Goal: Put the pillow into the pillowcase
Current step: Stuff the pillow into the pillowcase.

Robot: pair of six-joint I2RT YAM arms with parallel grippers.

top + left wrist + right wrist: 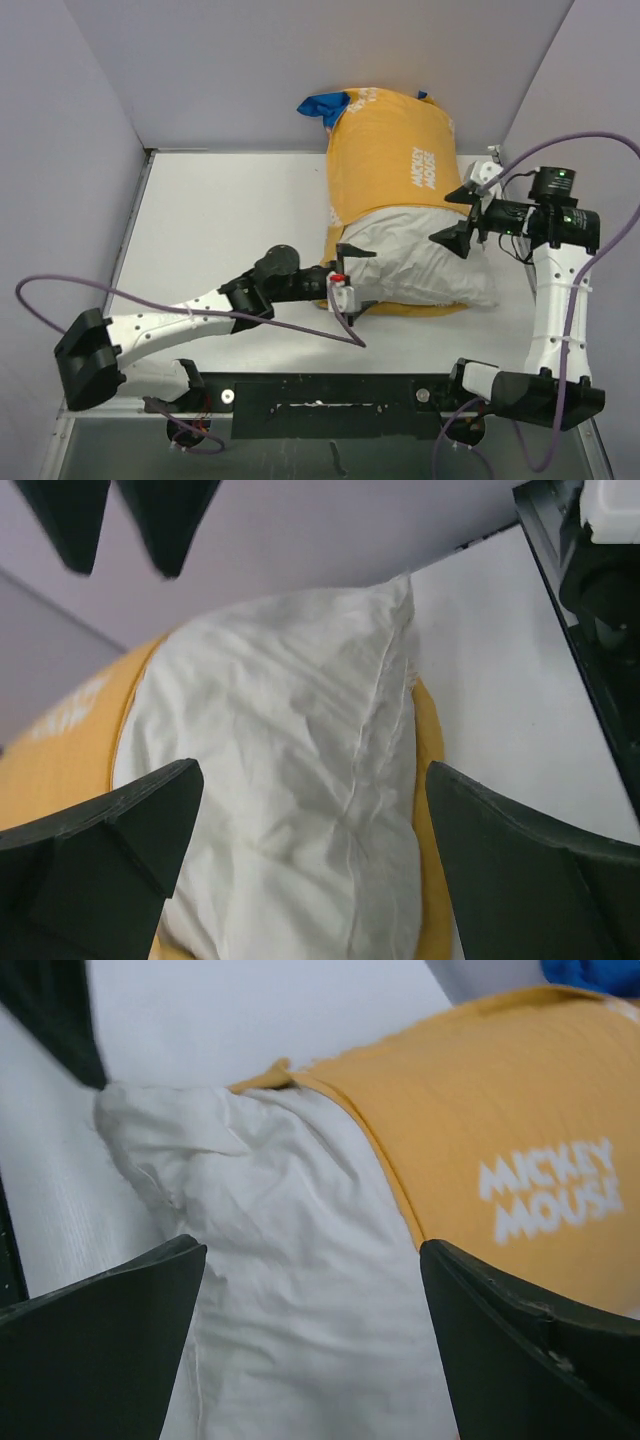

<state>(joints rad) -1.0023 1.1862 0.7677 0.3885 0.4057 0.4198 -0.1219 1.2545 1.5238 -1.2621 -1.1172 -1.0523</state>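
Observation:
The pillowcase (pixel 390 160) lies mustard-yellow side up at the table's far middle, with white "Mickey Mouse" lettering and a blue corner (pixel 322 106) at its far end. The white pillow (pixel 420 265) is partly inside it, and its near half sticks out of the case's mouth. My left gripper (pixel 358 278) is open at the pillow's left side with nothing between its fingers. My right gripper (pixel 462 217) is open at the pillow's right side, also holding nothing. The left wrist view shows wrinkled pillow (pixel 290 800) between the open left gripper (pixel 315 810) and yellow pillowcase (pixel 60 770) behind. In the right wrist view, the pillow (pixel 280 1290) meets the pillowcase hem (pixel 500 1140) above the open right gripper (pixel 313 1280).
Lilac walls (pixel 80 120) close in the white table (pixel 220 210) on the left, back and right. A black bar (pixel 320 400) runs along the near edge between the arm bases. Purple cables (pixel 60 295) loop beside both arms.

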